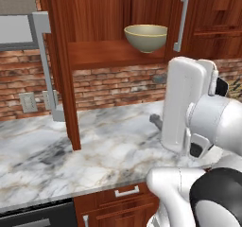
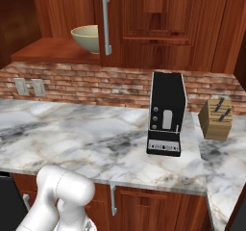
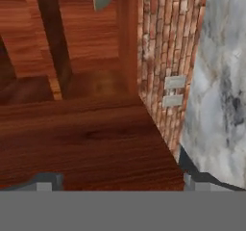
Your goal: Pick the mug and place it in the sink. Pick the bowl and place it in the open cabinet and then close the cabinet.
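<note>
Bowl (image 1: 146, 37) sitting at cabinet (image 1: 94, 27) shelf's middle; closing step pending. Pincer (image 3: 115, 181) tips apart, empty. Next: swinging door (image 1: 61, 70) shut.

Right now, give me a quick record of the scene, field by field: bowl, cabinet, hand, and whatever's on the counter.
bowl: bowl sits upright on the cabinet's inner shelf
cabinet: cabinet open, door swung out toward the counter
hand: hand close to the brown wood of the door, nothing between its fingertips
counter: marble counter holds a black coffee machine and a knife block
</note>
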